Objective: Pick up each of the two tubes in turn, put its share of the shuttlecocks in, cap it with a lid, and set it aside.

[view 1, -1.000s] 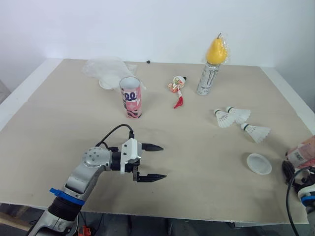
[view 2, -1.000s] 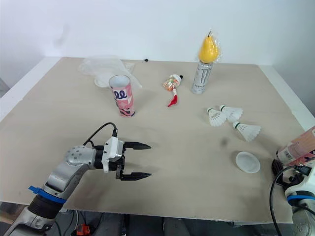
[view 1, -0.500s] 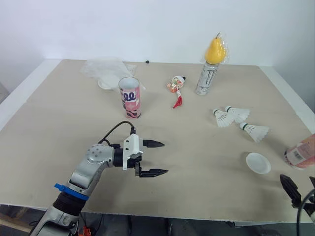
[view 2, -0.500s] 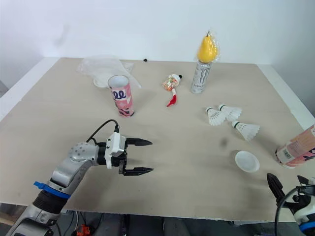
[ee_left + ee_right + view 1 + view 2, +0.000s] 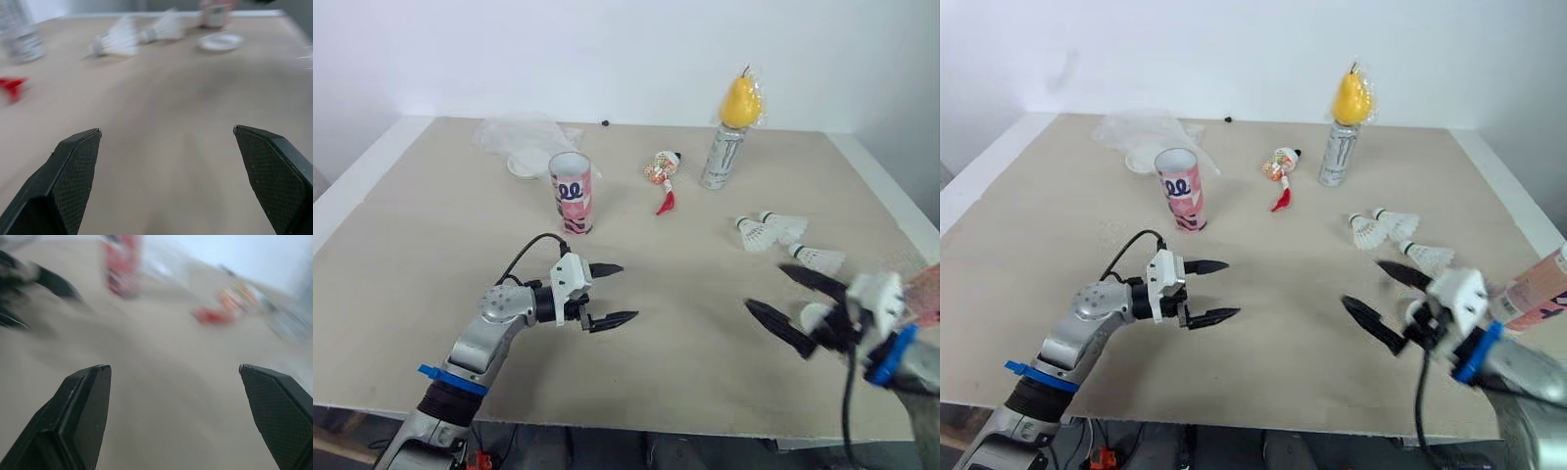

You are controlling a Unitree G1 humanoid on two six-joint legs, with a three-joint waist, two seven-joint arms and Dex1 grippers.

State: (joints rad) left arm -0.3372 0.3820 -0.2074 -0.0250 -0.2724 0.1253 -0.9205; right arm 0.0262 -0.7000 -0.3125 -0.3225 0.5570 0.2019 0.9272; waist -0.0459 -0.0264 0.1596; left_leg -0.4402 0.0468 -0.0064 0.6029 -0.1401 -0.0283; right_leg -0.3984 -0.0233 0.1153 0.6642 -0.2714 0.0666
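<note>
A pink patterned tube [image 5: 572, 192] stands upright and uncapped at the left middle of the table. A second pink tube [image 5: 1538, 294] stands at the table's right edge. Three shuttlecocks [image 5: 759, 233] [image 5: 783, 223] [image 5: 820, 258] lie on the right. A white lid [image 5: 815, 315] sits partly behind my right gripper [image 5: 764, 287], which is open and empty over the front right of the table. My left gripper [image 5: 628, 291] is open and empty, nearer the front than the upright tube. In the left wrist view I see two shuttlecocks [image 5: 115, 43] and the lid [image 5: 222, 41] across the table.
A drinks can [image 5: 724, 157] with a yellow pear-shaped thing on top stands at the back. A small patterned charm with a red tassel lies near the middle back. A clear plastic bag [image 5: 524, 137] with a white lid [image 5: 524, 164] lies at the back left.
My right gripper has swung up from the front right edge to over the table, moving left, still open. My left gripper has shifted slightly toward the upright tube.
</note>
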